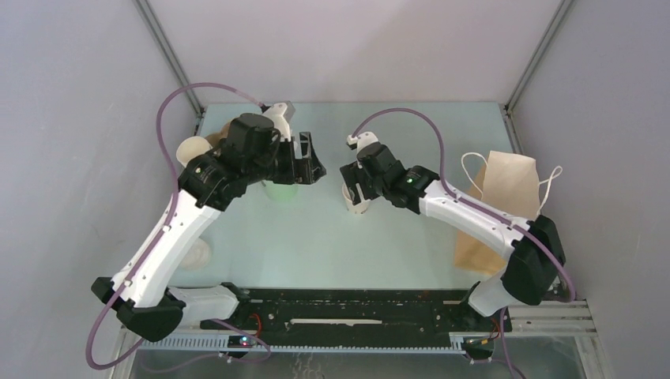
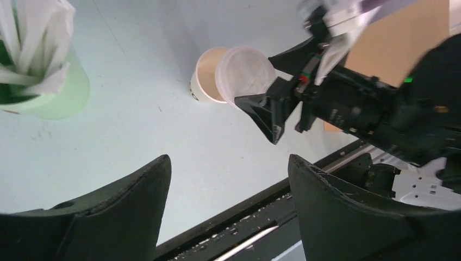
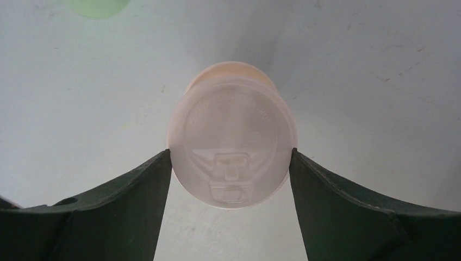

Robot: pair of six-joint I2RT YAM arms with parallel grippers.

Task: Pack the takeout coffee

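Progress: early stage | cup [image 1: 355, 204] stands uncapped at centre of top view | lid [image 3: 232, 133] just over its rim, not seated (looks tilted) | right gripper [image 3: 231, 156] clasps lid by its edge | left gripper [image 2: 228, 161] spread, empty | left to do: capping, then paper bag [image 1: 506, 185] at right.

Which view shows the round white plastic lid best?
Right wrist: the round white plastic lid sits centred, face-on, pinched by the right gripper. Left wrist shows it obliquely, partly hidden. Top external hides it under the gripper.
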